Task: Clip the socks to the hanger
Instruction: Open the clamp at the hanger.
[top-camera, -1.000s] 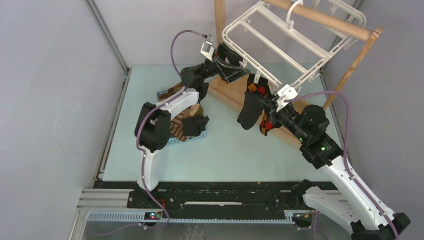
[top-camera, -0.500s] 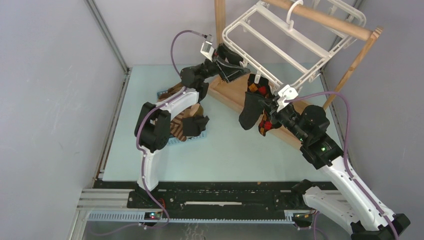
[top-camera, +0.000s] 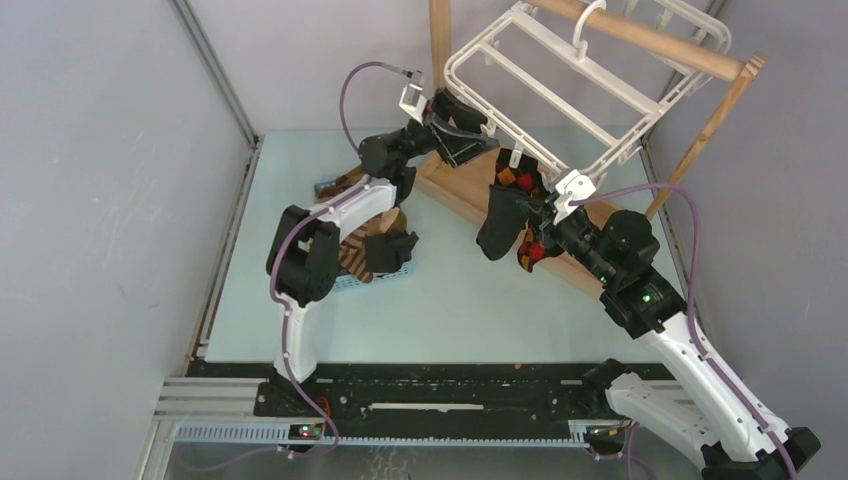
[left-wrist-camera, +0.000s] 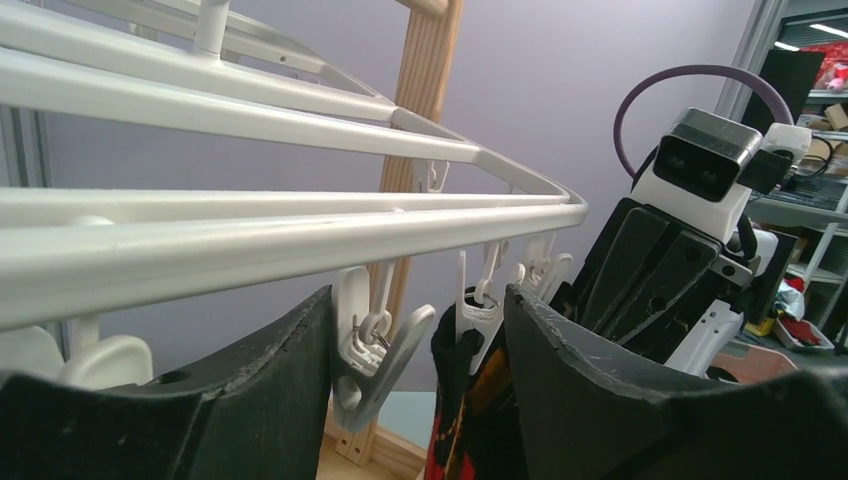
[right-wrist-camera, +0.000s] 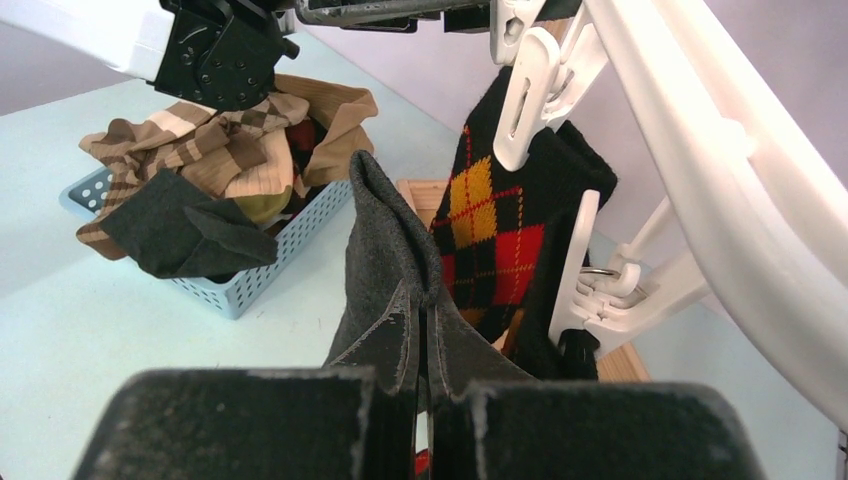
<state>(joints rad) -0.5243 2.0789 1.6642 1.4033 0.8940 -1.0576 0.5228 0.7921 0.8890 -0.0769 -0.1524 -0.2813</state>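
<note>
an argyle sock (right-wrist-camera: 492, 235) hangs from a clip on the near edge of the white hanger (left-wrist-camera: 250, 240). just beside it, below the hanger, the right gripper (right-wrist-camera: 424, 380) has its jaws clamped on a plain dark sock (right-wrist-camera: 385, 250). at the hanger's corner the left gripper (left-wrist-camera: 420, 330) holds its jaws apart, a white clip (left-wrist-camera: 375, 345) between them.

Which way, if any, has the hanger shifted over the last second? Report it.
No. The hanger sits unchanged against the wooden rail, its hook on the same spot.
</note>
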